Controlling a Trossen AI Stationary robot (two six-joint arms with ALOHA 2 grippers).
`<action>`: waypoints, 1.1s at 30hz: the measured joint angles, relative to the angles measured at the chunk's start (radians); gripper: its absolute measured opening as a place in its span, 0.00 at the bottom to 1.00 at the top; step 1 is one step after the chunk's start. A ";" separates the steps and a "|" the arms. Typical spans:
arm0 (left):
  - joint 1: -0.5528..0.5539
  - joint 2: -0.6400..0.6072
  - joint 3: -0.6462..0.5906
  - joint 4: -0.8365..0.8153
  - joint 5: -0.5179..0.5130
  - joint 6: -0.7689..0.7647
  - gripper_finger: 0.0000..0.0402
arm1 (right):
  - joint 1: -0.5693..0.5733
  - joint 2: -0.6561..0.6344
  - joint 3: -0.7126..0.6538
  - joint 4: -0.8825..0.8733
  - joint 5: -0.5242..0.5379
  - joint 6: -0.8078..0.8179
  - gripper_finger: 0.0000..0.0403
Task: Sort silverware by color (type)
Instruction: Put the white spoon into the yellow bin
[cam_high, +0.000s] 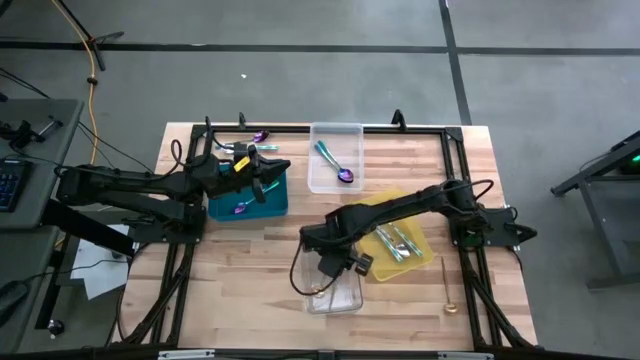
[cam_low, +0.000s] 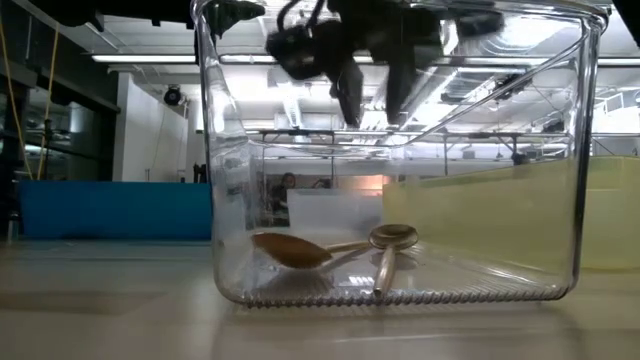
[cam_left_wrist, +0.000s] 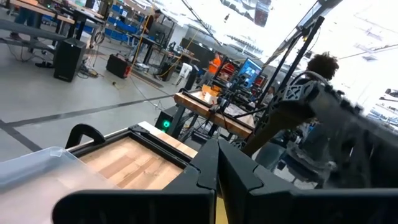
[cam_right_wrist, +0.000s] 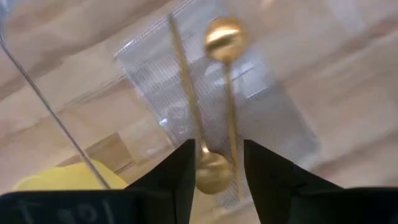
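High view: right gripper (cam_high: 335, 268) hangs over the clear tray (cam_high: 335, 297) at table's near edge; left gripper (cam_high: 262, 172) sits above the teal tray (cam_high: 250, 200), w/ a purple spoon (cam_high: 242, 208) under it. Low view: two gold spoons (cam_low: 335, 250) lie on the clear tray's floor, directly below right gripper's parted fingers (cam_low: 348, 90), nothing btwn them. Left wrist view: left fingers (cam_left_wrist: 217, 174) pressed together, prob. empty. Right wrist view: gold spoons below the open gap, untouched.
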 joint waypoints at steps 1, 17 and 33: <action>0.000 0.000 0.000 0.000 0.000 0.003 0.00 | -0.008 -0.004 0.027 -0.017 0.000 0.018 0.32; 0.000 -0.047 0.000 -0.001 0.000 0.047 0.00 | -0.298 -0.255 0.039 -0.413 -0.182 0.289 0.20; 0.000 -0.085 0.000 -0.008 0.000 0.064 0.00 | -0.342 -1.012 -0.992 0.651 -0.217 1.061 0.10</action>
